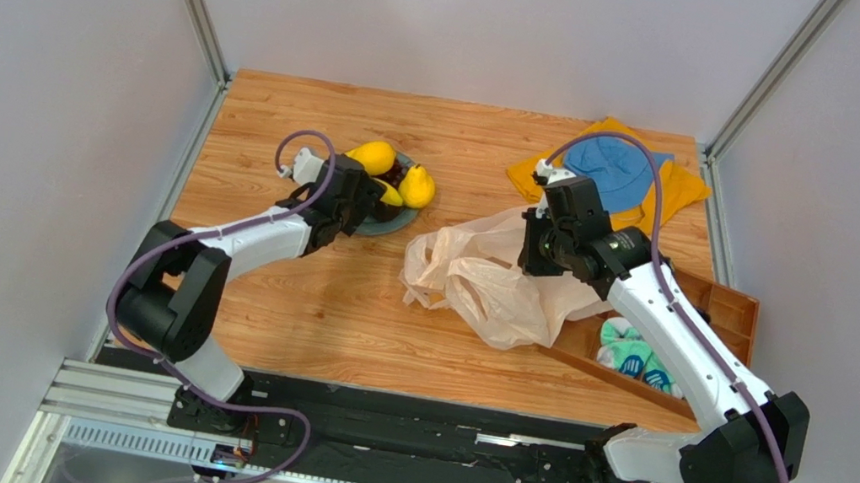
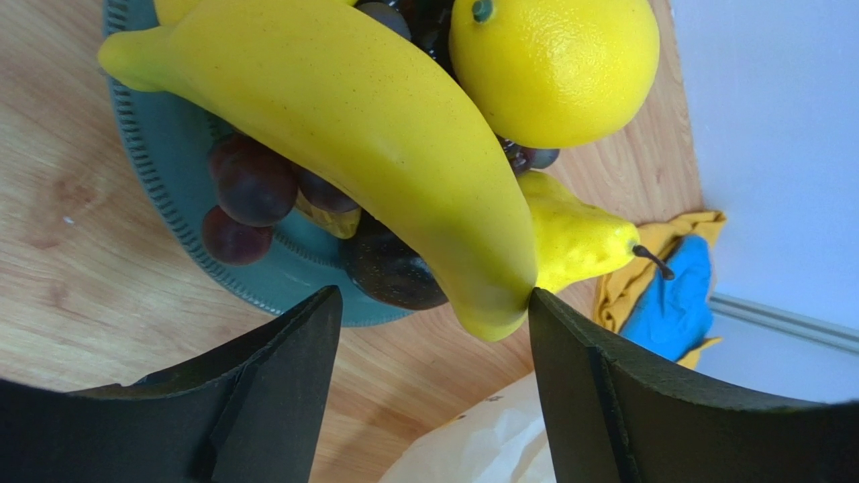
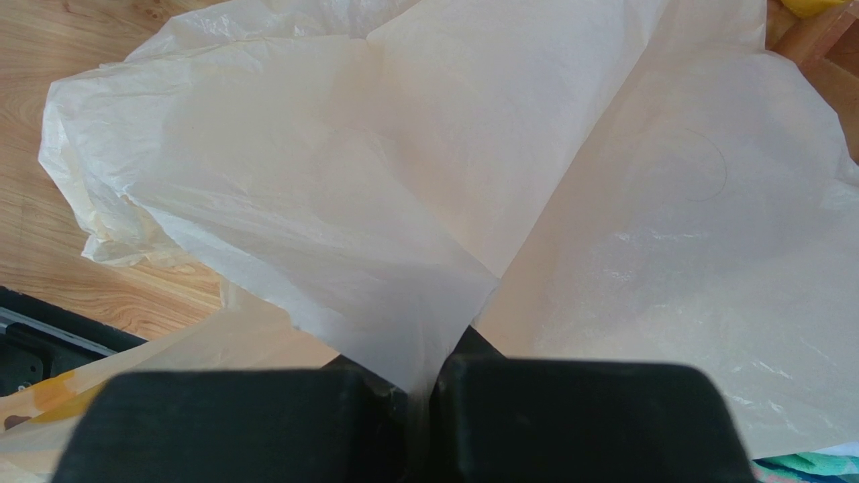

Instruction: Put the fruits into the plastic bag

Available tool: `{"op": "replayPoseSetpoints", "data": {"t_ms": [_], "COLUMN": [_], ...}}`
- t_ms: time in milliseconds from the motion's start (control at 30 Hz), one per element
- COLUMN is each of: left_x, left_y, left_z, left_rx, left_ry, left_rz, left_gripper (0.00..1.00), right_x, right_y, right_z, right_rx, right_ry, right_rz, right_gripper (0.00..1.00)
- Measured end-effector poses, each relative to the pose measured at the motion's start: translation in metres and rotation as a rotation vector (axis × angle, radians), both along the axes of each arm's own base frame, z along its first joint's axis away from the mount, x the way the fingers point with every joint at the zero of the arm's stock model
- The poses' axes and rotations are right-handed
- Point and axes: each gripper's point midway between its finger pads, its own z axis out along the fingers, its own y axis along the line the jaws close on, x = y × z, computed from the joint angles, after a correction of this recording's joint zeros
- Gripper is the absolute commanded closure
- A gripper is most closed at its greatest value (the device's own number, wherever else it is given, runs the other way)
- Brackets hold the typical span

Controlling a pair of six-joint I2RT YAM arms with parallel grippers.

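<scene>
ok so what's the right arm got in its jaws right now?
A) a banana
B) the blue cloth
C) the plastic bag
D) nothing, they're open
C. The right wrist view shows the jaws pinched shut on a fold of the plastic bag, while the banana lies on the plate in front of the left arm.

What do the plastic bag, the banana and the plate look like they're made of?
The plastic bag looks like thin translucent film, crinkled and folded. The banana seems a plastic or foam imitation: matte, evenly yellow. The plate could be ceramic or plastic: matte grey-blue, ribbed rim.
</scene>
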Motion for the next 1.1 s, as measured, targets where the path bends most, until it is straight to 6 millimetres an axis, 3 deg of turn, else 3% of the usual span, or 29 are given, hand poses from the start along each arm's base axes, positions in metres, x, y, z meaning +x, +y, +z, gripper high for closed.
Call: {"op": "replayPoseSetpoints", "data": {"t_ms": [500, 667, 933, 1100], "left_x": [0.011, 0.016, 0.016, 0.016], "left_y": [0.000, -0.001, -0.002, -0.002], "left_z": [0.006, 0.009, 0.009, 0.009], "left_rx": [-0.001, 0.001, 0.007, 0.007], "left_ry": [-0.033, -0.041, -0.041, -0.041], "left_rz": [0.021, 0.022, 0.018, 0.016], "left_gripper": [0.35, 0.42, 0.62, 0.66], "right_x": [0.000, 0.000, -0.004, -0.004], "right_y": [-0.003, -0.004, -0.001, -0.002], "right_z": [0.000, 0.002, 0.000, -0.001], "right_rx": [0.001, 0.006, 0.019, 0.019], "right_ry": [-0.003, -0.010, 0.001, 0.004], "right_rz": [0.004, 0.004, 0.022, 0.022], "right_gripper": [1.00, 1.00, 1.00, 1.00]}}
